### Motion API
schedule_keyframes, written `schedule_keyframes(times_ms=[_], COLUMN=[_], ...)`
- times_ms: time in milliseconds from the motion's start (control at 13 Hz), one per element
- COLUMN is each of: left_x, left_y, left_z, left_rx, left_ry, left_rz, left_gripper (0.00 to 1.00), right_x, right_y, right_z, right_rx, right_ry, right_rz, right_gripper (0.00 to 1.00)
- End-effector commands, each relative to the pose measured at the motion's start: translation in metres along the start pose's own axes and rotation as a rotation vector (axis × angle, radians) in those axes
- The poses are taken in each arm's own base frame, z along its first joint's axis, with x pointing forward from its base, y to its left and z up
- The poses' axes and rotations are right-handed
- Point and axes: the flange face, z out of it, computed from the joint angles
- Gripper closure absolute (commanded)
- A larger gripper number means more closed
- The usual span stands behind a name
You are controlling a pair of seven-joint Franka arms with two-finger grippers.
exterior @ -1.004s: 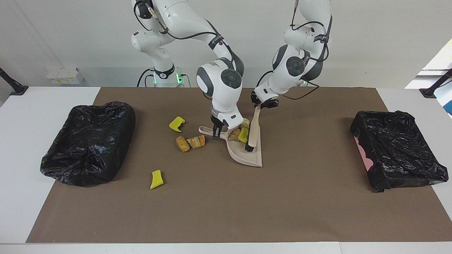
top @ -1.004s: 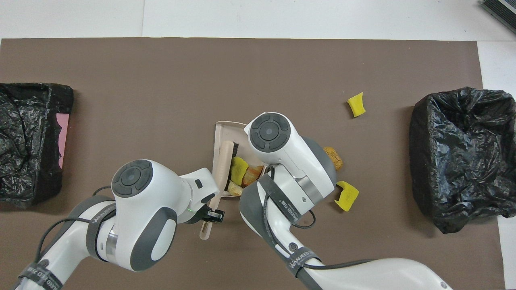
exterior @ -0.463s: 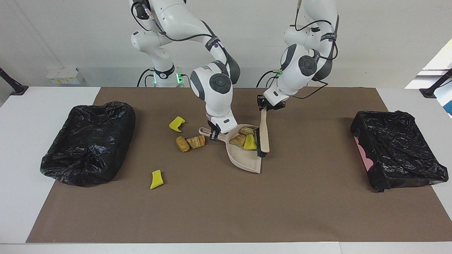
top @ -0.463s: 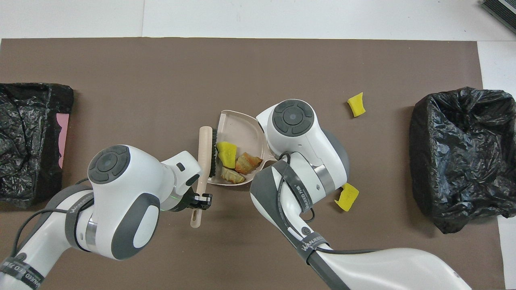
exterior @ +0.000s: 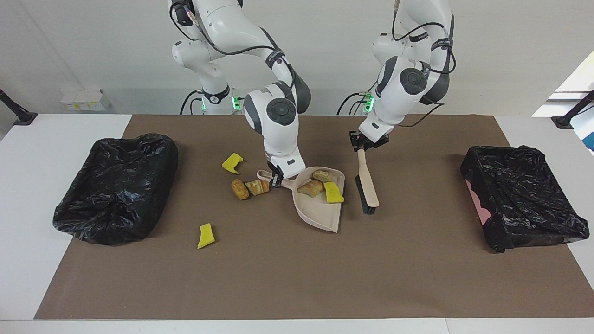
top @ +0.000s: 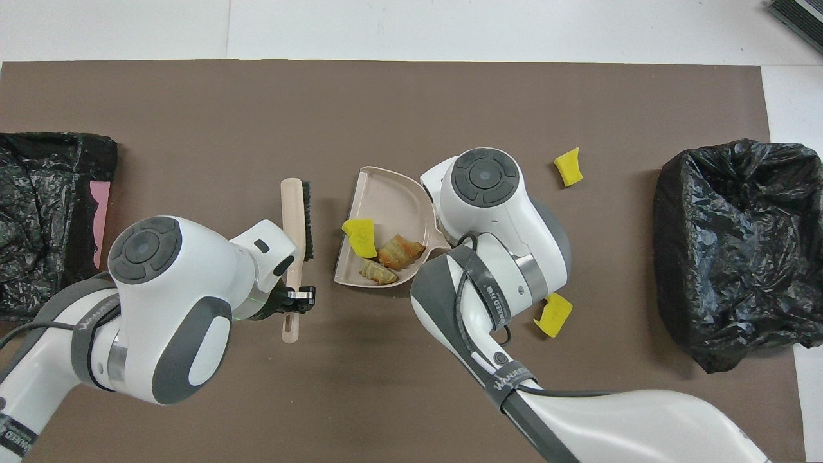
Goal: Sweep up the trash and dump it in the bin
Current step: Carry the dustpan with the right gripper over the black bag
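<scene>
Brush (exterior: 366,185), pinched by left gripper (exterior: 361,144), now drawn clear of dustpan (exterior: 320,211), whose handle right gripper (exterior: 277,178) pinches; three trash scraps (exterior: 323,185) loaded, four (exterior: 250,187) on mat toward right arm's end, yet dumping likely comes next.

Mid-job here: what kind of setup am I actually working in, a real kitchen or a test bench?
Most likely a lab test bench, not a kitchen: a white table under a brown mat, staged foam and bread-like trash laid out for a dustpan and brush, and two bag-lined bins at the table's ends.
</scene>
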Motion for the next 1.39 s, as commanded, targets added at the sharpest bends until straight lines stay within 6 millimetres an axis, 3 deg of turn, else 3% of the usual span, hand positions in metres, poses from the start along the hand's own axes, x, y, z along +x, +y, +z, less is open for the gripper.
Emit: schedule_keyframes(times_ms=[0,77,309,772,1081,1312], left_x=[-0.022,-0.038,-0.094,-0.203,-0.243,-0.251], left_y=[0.003,0.008,0.056,0.100,0.115,0.118], left_z=[-0.002,0.008,0.022,0.066,0.100,0.112], left_rx=[0.039,0.055,0.108,0.162,0.170,0.173], left_ry=[-0.026,-0.032,-0.023,-0.006,0.009,-0.021], left_rz=[-0.026,-0.046,-0.069,-0.082,-0.025,-0.032], left_gripper=[1.00,1.00,1.00,1.00,1.00,1.00], right_x=[-0.018,-0.024,-0.045,-0.135,-0.202,-0.261], right_y=[0.013,0.017,0.037,0.085,0.114,0.134], right_z=[-0.014,-0.019,-0.034,-0.068,-0.084,-0.094], right_rx=[-0.002,-0.005,0.005,0.013,0.037,0.036], right_ry=[0.040,0.051,0.096,0.101,0.095,0.084], right_rz=[-0.021,-0.011,-0.034,-0.103,-0.113,-0.105], right_gripper=[1.00,1.00,1.00,1.00,1.00,1.00])
